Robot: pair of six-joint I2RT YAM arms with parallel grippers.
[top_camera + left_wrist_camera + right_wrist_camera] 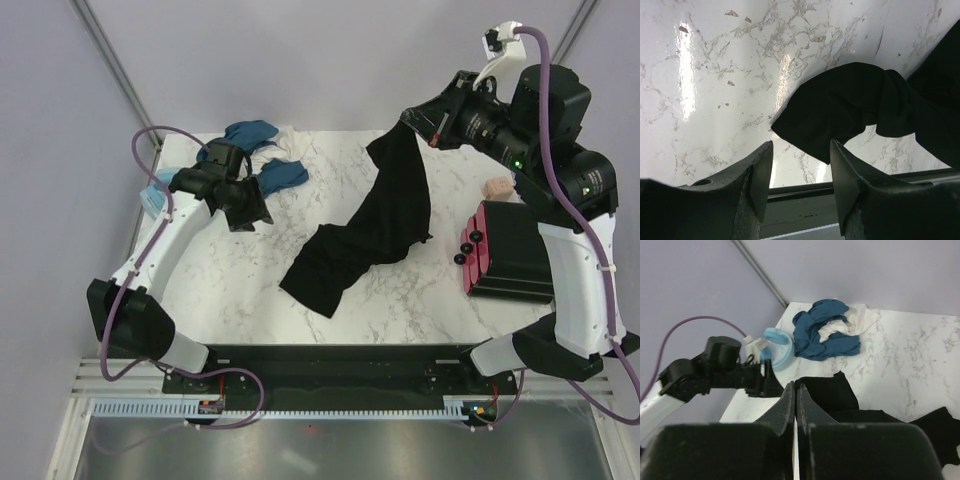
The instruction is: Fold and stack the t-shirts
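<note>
R end effector (408, 124) pinched tight on an edge of the black t-shirt (372, 228) — that end lifted at far right, rest trailing down onto the marble surface (230, 270) mid-table. L end effector (801, 150) spread wide over the surface, shirt's low end just ahead. Far-left corner — teal-blue t-shirts (256, 150) bunched w/ a white t-shirt (856, 321).

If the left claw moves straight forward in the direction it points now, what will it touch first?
Most likely the loose end of the black t-shirt, which lies ahead of the open left claw on the marble table. Depth is unclear; it might touch bare table first.
</note>
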